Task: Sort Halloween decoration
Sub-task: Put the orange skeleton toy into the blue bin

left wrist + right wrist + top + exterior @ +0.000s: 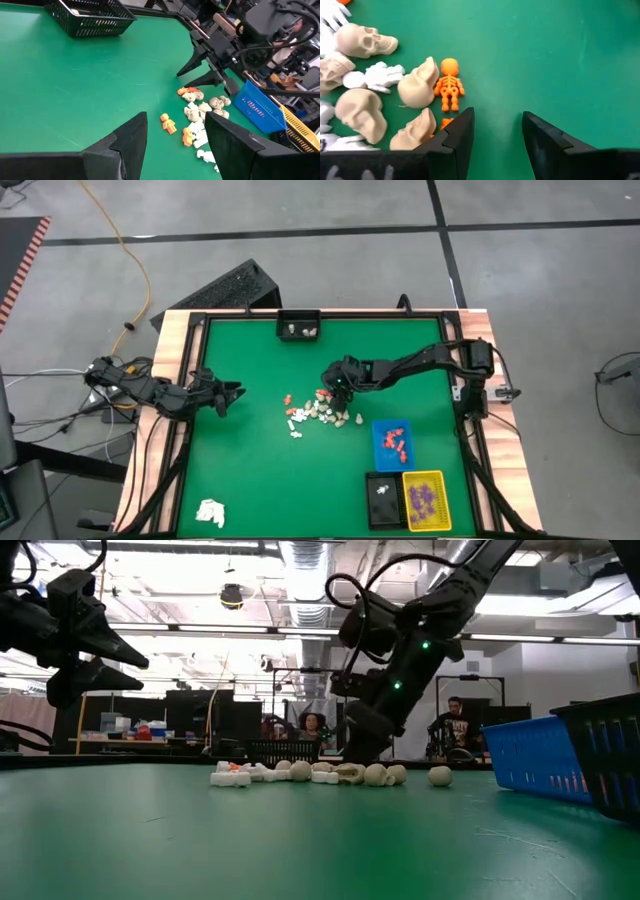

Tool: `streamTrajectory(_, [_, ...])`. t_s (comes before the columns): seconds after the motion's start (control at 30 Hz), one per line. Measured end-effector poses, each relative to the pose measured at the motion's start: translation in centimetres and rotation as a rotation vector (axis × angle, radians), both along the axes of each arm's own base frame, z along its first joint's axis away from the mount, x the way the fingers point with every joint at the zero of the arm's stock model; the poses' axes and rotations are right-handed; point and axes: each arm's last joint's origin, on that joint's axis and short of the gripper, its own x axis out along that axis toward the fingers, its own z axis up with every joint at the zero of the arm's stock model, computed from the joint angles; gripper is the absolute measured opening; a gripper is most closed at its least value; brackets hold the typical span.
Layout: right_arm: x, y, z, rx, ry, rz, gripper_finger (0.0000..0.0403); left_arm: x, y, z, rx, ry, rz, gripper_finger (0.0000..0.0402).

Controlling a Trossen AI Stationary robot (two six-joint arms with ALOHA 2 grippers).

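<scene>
Sorting looks partly done: orange pieces lie in the blue tray [392,445] and purple ones in the yellow tray [425,499], to the right of the right gripper [497,132], whose empty jaws gape just beside an orange skeleton [449,84] and the unsorted pile [318,413] of skulls.

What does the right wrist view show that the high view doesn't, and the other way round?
Only the right wrist view shows shapes: an orange skeleton lying beside cream skulls and white skeleton pieces.

Only the high view shows the blue tray of orange pieces, the yellow tray of purple ones, the black tray, the paper wad and the left gripper.

Both show the open right gripper at the pile on the green table.
</scene>
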Motion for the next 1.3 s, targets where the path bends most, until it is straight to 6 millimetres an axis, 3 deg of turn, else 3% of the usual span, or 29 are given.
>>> streamTrajectory(0.4, [-1.5, 1.3, 4.9, -0.112, -0.077, -0.017, 0.0175, 0.0, 0.0, 0.0, -0.015, -0.005, 0.001, 0.0189])
streamTrajectory(0.87, [-1.4, 4.8, 2.6, -0.074, 0.031, 0.052, 0.0175, 0.0, 0.0, 0.0, -0.016, -0.003, -0.006, 0.0189])
streamTrajectory(1.3, [-1.3, 4.6, 1.3, -0.062, 0.088, 0.023, 0.0175, 0.0, 0.0, 0.0, -0.015, -0.003, -0.002, 0.0189])
